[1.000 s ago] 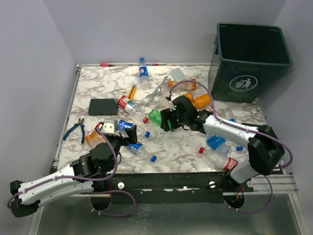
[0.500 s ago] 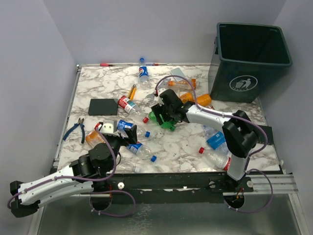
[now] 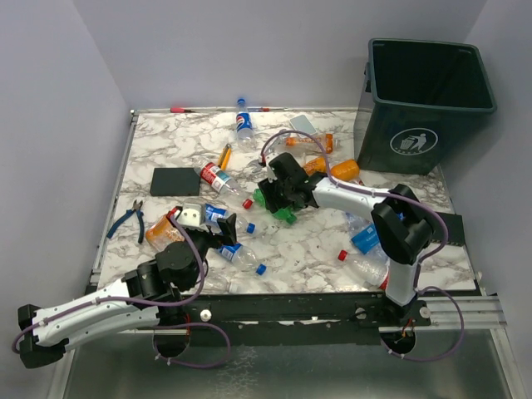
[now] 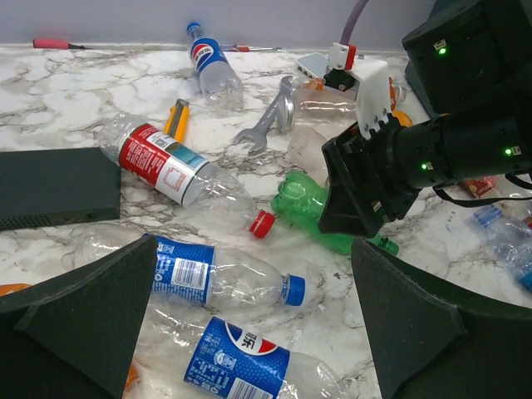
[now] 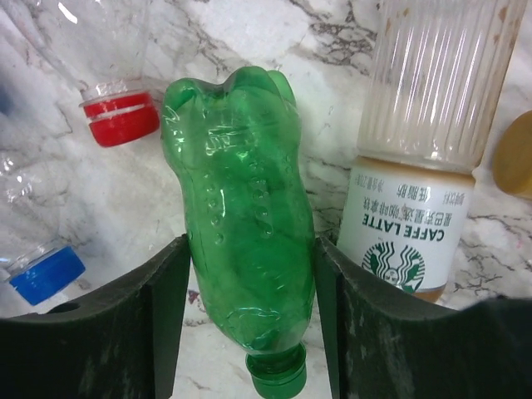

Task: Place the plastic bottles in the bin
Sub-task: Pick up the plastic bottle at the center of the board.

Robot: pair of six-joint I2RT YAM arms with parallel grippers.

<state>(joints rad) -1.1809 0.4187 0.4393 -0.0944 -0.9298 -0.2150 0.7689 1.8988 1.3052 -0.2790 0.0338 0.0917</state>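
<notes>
My right gripper (image 5: 252,249) is low on the table with a finger pressed to each side of a green bottle (image 5: 245,208), which lies flat with its cap toward the wrist. The same bottle shows in the top view (image 3: 264,198) and in the left wrist view (image 4: 312,208). My left gripper (image 4: 253,332) is open and empty over two clear blue-labelled bottles, one nearer the middle (image 4: 216,278) and one below it (image 4: 249,366). A red-labelled bottle (image 4: 174,166) lies beyond. The dark green bin (image 3: 428,100) stands at the far right. Several more bottles are scattered about.
A Starbucks latte bottle (image 5: 416,208) touches my right finger's outer side. A silver wrench (image 3: 268,152), a yellow-handled tool (image 3: 224,155), a black box (image 3: 176,180) and blue-handled pliers (image 3: 129,218) lie on the left half. Orange bottles (image 3: 341,170) lie near the bin.
My right gripper has swung left and away from me to the green bottle and now grips it. My left gripper has stayed in place over the blue-labelled bottles.
</notes>
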